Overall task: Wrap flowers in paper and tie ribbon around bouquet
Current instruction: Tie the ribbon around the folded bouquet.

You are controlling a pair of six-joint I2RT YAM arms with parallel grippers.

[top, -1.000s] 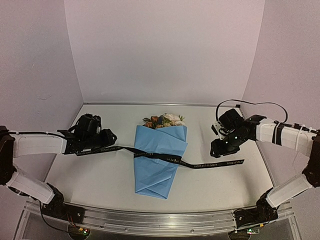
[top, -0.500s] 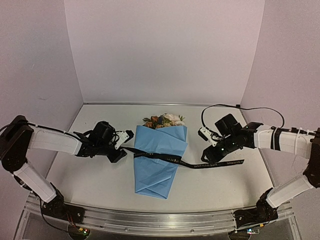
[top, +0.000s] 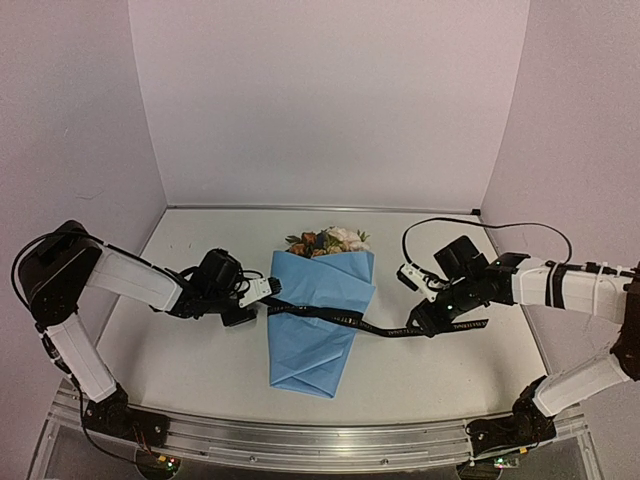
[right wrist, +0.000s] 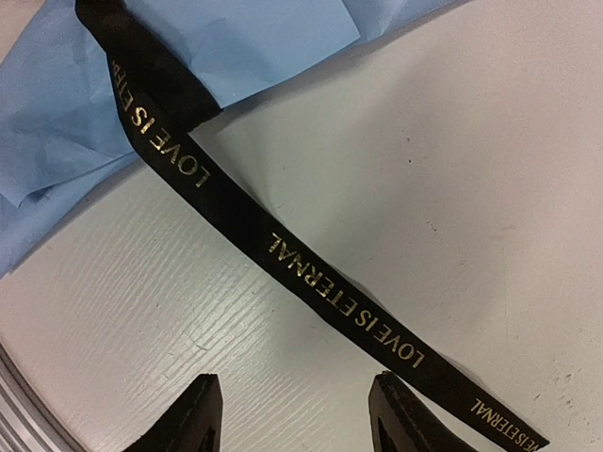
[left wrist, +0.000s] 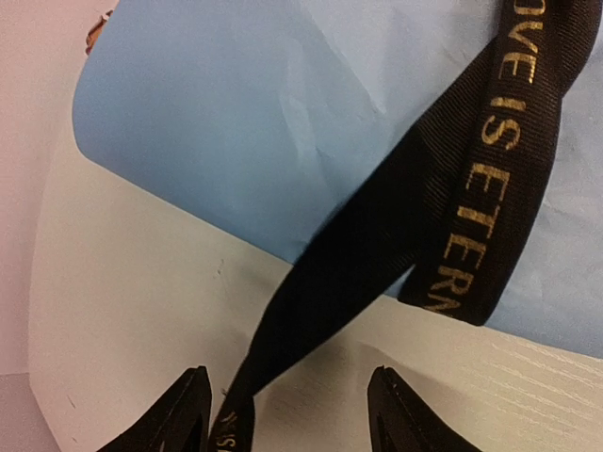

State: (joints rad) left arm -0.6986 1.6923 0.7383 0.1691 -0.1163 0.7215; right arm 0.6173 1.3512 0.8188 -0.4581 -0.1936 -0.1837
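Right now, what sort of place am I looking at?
Probably a robot test booth, not a flower shop: plain pale walls box in a white table, white-and-black robot arms are mounted on a metal rail, and a light blue paper bouquet lies under a black ribbon.

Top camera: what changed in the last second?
The left gripper swung inward, passing over the ribbon's left part up to the bouquet; the right gripper swung in low over the ribbon's right tail. Both stand open. The bouquet and that tail stayed put.

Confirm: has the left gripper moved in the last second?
Yes. The left gripper moved right, toward the bouquet, which stayed put, and is now at its left edge.
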